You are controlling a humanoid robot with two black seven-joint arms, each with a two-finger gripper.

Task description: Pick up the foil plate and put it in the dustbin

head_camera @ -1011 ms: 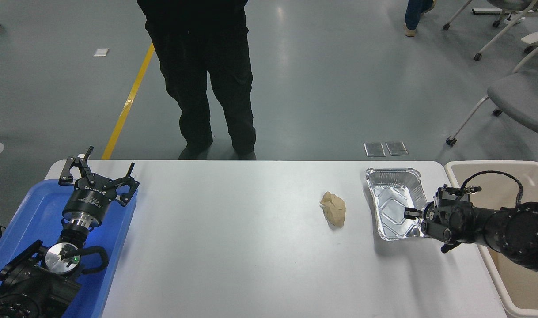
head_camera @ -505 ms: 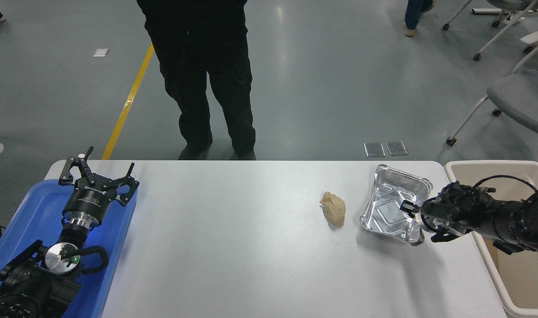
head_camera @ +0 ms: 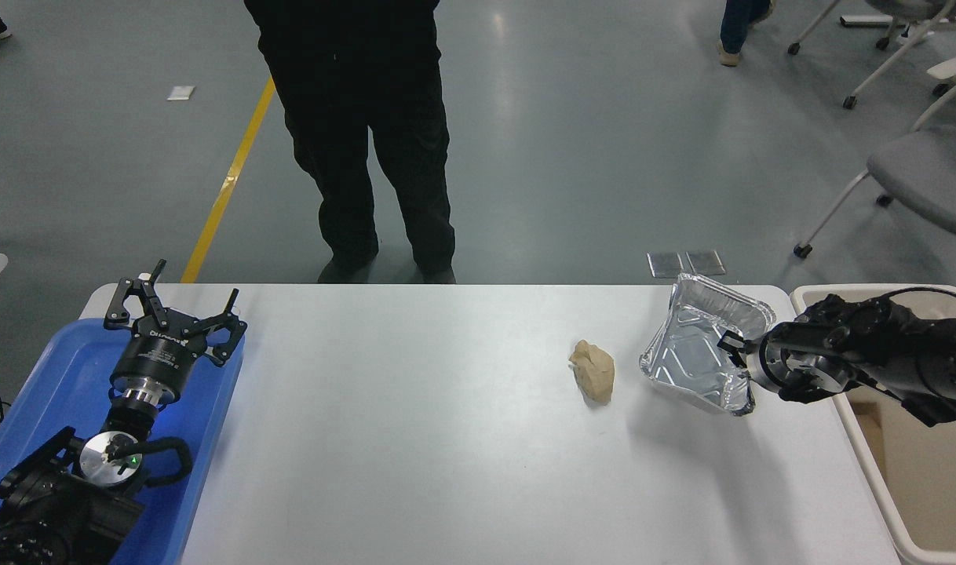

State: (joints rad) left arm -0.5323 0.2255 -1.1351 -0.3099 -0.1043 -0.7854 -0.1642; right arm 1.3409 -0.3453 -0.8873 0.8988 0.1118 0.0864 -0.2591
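Observation:
The shiny foil plate (head_camera: pixel 698 345) hangs tilted above the table's right end, its open side turned toward the left. My right gripper (head_camera: pixel 735 351) is shut on the plate's right rim and holds it clear of the table. The cream dustbin (head_camera: pixel 910 502) stands just off the table's right edge, behind and below my right arm. My left gripper (head_camera: pixel 173 314) is parked at the lower left over the blue tray, with its fingers spread open and empty.
A crumpled tan paper wad (head_camera: pixel 592 370) lies on the white table (head_camera: pixel 415 439) just left of the plate. A blue tray (head_camera: pixel 46 392) sits at the left edge. A person in black (head_camera: pixel 360 133) stands at the far side. Office chairs stand at the far right.
My right gripper has lifted the foil plate off the table, tilted it up on edge and carried it up and slightly toward the table's far edge. The left arm has not moved.

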